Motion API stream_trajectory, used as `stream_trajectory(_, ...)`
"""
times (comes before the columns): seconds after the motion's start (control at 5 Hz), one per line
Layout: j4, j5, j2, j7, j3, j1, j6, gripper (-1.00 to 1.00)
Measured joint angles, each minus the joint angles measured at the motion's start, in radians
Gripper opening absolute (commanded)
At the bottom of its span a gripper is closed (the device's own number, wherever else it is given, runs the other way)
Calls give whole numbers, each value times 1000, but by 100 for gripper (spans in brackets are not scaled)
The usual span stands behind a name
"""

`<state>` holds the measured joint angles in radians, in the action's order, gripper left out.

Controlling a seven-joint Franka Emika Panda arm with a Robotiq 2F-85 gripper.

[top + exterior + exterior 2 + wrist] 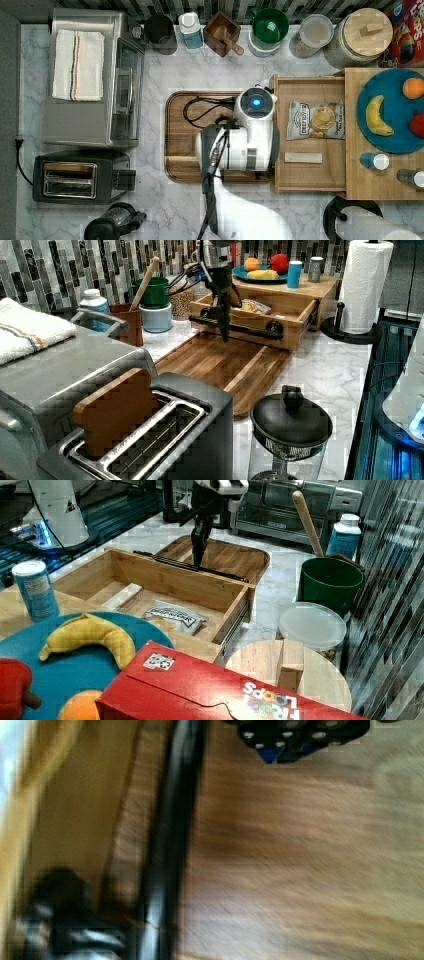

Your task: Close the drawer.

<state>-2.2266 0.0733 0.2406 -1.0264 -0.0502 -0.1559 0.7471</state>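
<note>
While the drawer (308,172) stands pulled out from under the light-wood top (357,187), its front reaches over the edge of the dark cutting board (220,362) on the marble tabletop (155,75). A chip bag (316,120) and a pale flat strip (303,158) lie inside it. Across its front runs a black bar handle (245,329), and the gripper (223,332) hangs straight down right at that bar, near the middle of the front. The fingers are closed. On the top sit a blue plate (395,142) with a banana (376,116) and two small shakers (375,160).
</note>
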Motion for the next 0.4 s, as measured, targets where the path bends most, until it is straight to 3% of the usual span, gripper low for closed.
stream_trajectory(0.4, 4, -10, 14, -66, 0, -89, 20, -100)
